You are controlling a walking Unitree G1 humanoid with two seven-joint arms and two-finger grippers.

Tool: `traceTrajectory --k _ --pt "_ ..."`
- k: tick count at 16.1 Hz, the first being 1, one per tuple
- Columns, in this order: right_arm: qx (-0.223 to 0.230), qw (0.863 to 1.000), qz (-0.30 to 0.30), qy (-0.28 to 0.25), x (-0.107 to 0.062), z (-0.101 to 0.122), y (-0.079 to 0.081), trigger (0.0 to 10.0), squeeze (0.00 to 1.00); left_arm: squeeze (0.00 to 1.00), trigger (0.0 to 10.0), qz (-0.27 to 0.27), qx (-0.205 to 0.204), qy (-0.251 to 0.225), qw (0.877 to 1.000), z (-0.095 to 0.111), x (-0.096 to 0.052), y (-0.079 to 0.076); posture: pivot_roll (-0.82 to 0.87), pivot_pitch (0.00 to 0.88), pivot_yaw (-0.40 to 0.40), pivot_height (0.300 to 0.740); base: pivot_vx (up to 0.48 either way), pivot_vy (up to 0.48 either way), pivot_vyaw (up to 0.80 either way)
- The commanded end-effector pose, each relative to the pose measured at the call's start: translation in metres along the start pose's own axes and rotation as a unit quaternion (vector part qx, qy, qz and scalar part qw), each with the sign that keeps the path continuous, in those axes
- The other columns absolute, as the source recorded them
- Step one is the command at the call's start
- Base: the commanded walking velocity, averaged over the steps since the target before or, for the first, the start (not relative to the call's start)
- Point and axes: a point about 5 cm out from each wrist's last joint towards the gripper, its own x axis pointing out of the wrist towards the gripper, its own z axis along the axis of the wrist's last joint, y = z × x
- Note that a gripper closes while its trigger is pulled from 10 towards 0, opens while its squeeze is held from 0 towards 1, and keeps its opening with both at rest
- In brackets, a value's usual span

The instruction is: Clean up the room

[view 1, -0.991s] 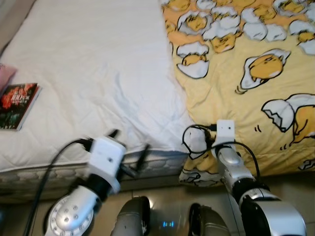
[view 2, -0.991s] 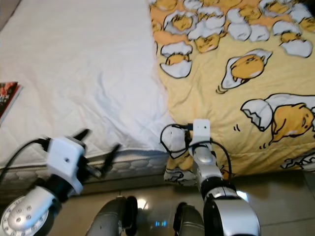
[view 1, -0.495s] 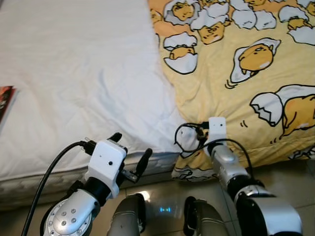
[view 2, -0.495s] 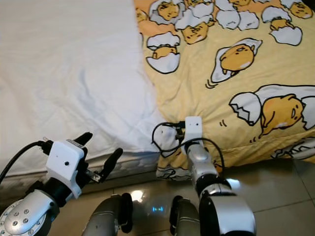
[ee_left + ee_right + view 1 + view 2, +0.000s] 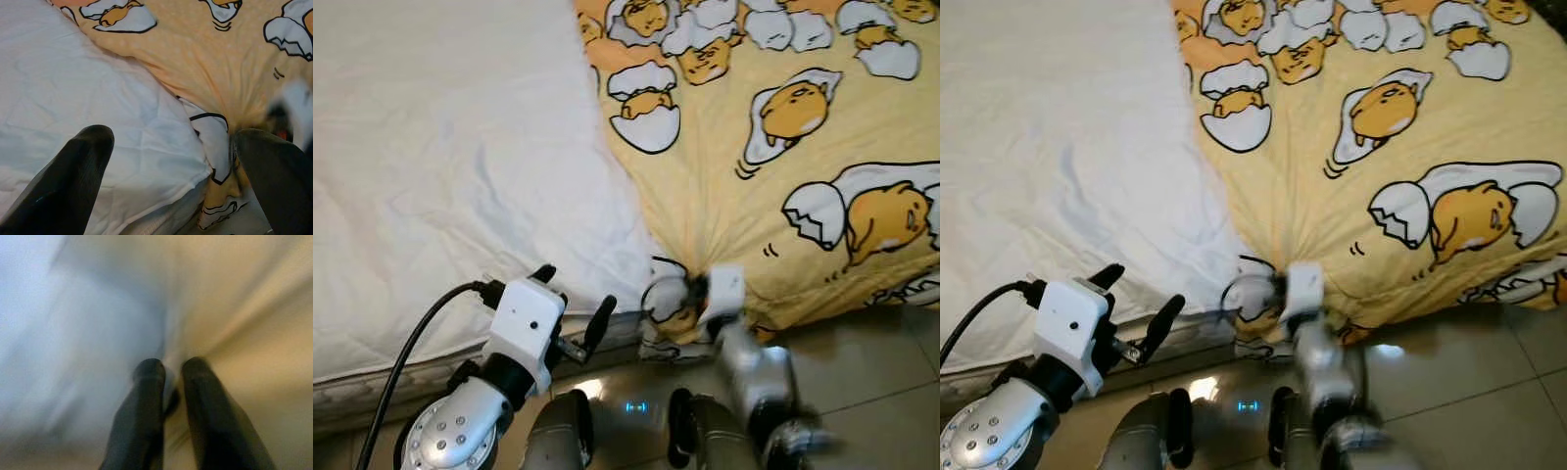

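Now, at the foot edge of the bed, the robot's right gripper (image 5: 168, 377) has its two black fingers clenched on a pinch of the yellow egg-print blanket (image 5: 803, 176), right at the blanket's lower corner where it spills over the mattress edge. Radiating creases run from that pinch up into the cloth, and the right arm is blurred, signs it is tugging the blanket; a second ago the cloth there lay flatter and the arm was sharp. The left gripper (image 5: 570, 305) hovers just beside it at the same edge, fingers spread wide, grasping nothing. Beyond, the white mattress cover (image 5: 440, 166) fills the bed's left half, the blanket its right half, their border running up toward the far edge. Judging by this, bed-making has begun: the blanket is gripped but not yet drawn across.
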Motion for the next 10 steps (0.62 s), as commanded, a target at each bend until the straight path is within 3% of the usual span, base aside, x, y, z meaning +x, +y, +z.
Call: traceTrajectory --k 1,3,6,7,8,9,10 --pt "0.007 0.996 0.071 0.060 -0.016 -0.036 0.038 0.0 0.00 0.00 10.0 -0.004 -0.002 0.008 1.000 -0.004 0.000 -0.002 0.24 0.288 0.048 0.711 0.000 0.000 0.00" --pt "0.006 0.994 0.092 0.056 -0.023 -0.041 0.048 0.0 0.00 0.00 10.0 -0.002 -0.003 0.006 1.000 -0.005 0.002 -0.002 0.23 0.280 0.041 0.711 0.000 0.000 0.00" --pt "-0.013 0.994 0.093 0.060 -0.026 -0.042 0.042 0.0 0.00 0.00 10.0 -0.001 -0.003 0.005 1.000 -0.006 0.007 -0.002 0.22 0.266 0.034 0.711 0.000 0.000 0.00" --pt "-0.024 0.995 0.085 0.052 -0.024 -0.038 0.037 2.6 0.00 0.00 10.0 -0.001 -0.002 0.004 1.000 -0.007 0.009 -0.003 0.21 0.255 0.030 0.711 0.000 0.000 0.00" --pt "-0.041 0.996 0.070 0.026 -0.019 -0.026 0.030 10.0 0.00 0.00 10.0 0.004 0.001 0.001 1.000 -0.008 0.013 -0.002 0.21 0.238 0.023 0.711 0.000 0.000 0.00" --pt "-0.082 0.995 0.040 -0.042 -0.012 0.002 0.018 10.0 0.00 0.00 10.0 0.024 0.009 -0.008 1.000 -0.008 0.019 0.002 0.20 0.215 0.014 0.711 0.000 0.000 0.00" --pt "-0.091 0.994 0.033 -0.057 -0.011 0.008 0.015 10.0 0.00 0.00 10.0 0.030 0.010 -0.010 0.999 -0.008 0.021 0.003 0.20 0.215 0.014 0.711 0.000 0.000 0.00"
